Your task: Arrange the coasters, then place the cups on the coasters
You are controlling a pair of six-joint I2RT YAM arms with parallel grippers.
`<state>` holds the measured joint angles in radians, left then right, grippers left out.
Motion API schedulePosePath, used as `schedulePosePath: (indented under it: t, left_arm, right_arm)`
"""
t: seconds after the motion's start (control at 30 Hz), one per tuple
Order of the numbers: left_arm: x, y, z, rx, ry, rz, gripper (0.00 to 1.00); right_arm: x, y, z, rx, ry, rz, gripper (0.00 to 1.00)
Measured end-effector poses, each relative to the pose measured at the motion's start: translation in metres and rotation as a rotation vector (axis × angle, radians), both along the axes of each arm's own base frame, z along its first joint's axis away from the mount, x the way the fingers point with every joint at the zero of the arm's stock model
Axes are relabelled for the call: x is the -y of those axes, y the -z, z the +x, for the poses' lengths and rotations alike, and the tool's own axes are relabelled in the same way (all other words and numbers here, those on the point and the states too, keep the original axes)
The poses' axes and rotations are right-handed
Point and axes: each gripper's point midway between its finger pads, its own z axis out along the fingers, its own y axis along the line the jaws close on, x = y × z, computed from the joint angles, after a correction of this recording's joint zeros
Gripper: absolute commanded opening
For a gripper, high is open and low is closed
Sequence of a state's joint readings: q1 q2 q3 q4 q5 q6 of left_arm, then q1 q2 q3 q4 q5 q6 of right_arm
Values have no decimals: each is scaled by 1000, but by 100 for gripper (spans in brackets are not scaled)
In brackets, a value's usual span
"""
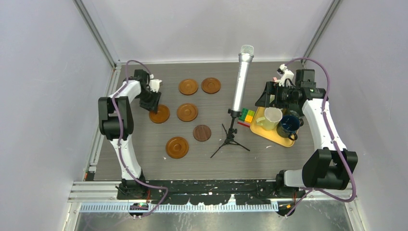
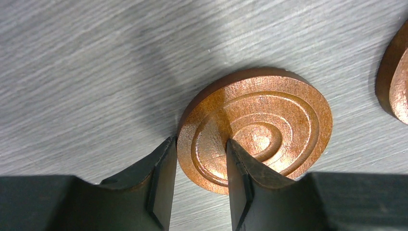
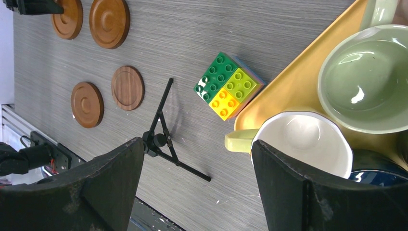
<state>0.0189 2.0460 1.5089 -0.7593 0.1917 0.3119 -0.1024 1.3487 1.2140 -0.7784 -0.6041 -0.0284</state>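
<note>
Six round wooden coasters lie on the left half of the table: two at the back [image 1: 188,86] [image 1: 210,85], one mid-table [image 1: 187,112], a darker one [image 1: 202,133], one nearest the front [image 1: 177,147], and one at the left [image 1: 159,114]. My left gripper [image 1: 153,103] [image 2: 199,144] is shut on the back-left rim of that left coaster [image 2: 269,120], with one finger outside the edge and the other on its grooved top. My right gripper [image 1: 269,98] [image 3: 197,144] hangs open over the tray's edge, beside the cream-yellow cup [image 3: 303,144]. The pale green cup [image 3: 365,79] and the dark blue cup [image 1: 290,125] also stand in the tray.
The yellow tray [image 1: 269,134] sits at the right with the cups in it. A silver microphone [image 1: 242,79] on a black tripod [image 3: 163,139] stands mid-table. A block of coloured bricks [image 3: 228,85] lies against the tray's left edge. Another coaster's edge [image 2: 397,82] shows close by the held one.
</note>
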Motion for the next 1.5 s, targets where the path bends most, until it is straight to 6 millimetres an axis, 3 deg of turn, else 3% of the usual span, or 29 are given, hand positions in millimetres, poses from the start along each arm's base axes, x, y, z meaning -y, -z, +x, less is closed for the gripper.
schedulePosePath:
  t: [0.37, 0.73, 0.83, 0.97, 1.07, 1.17, 1.37, 1.5]
  left_arm:
    - [3, -1, 15, 17, -11, -4, 39]
    - [1, -3, 16, 24, -11, 13, 62]
    - [1, -12, 15, 38, -8, 12, 68]
    - [5, -44, 9, 92, 17, -9, 78]
    - [18, -72, -6, 141, 77, -44, 82]
    - [44, -84, -35, 153, 178, -66, 83]
    - [112, -63, -112, 62, 435, -83, 77]
    - [138, -56, -130, 41, 525, -60, 77]
  right_arm:
    - [0, 0, 0, 0, 0, 0, 86]
    - [0, 0, 0, 0, 0, 1, 86]
    - [0, 0, 0, 0, 0, 1, 86]
    - [0, 0, 0, 0, 0, 1, 86]
    - [0, 0, 0, -1, 0, 1, 86]
    - [0, 0, 0, 0, 0, 1, 86]
    - [0, 0, 0, 0, 0, 2, 86]
    - [0, 0, 0, 0, 0, 1, 86]
